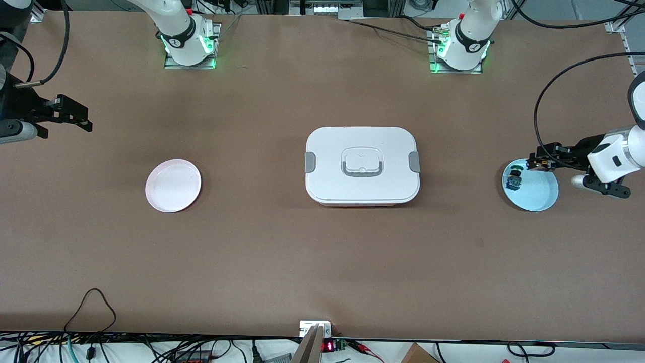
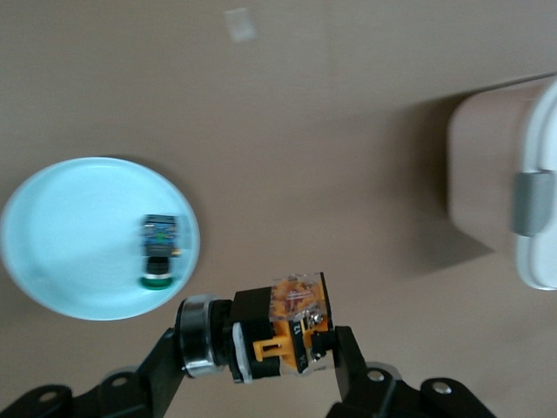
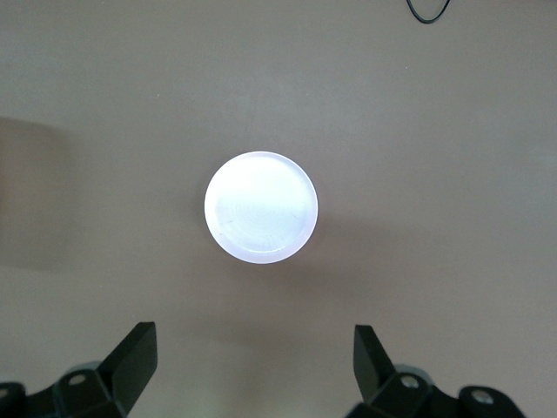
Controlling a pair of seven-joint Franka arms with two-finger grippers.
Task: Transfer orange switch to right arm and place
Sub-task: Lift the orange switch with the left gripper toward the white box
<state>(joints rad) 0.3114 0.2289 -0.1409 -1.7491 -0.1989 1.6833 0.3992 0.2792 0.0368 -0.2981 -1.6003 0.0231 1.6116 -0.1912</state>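
Left end effector [image 2: 261,353] grips the boxy orange switch [image 2: 283,335] (translucent orange cap, black body) above the round, glossy blue plate [image 1: 541,194]. Right end effector [image 3: 255,366] waits wide open above the matte brown worktop [image 1: 322,262], over the round pink plate [image 3: 261,207].

White lidded box [image 1: 362,165] mid-table between pink plate [image 1: 173,185] and blue plate [image 1: 539,194]; bare tabletop [image 1: 252,252] elsewhere.

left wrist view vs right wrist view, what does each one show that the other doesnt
Only the left wrist view shows the left tool shut on the orange switch, the blue plate holding the green-capped switch, and the white lunch box. Only the right wrist view shows the open right tool above the pink plate. Both show the brown table.
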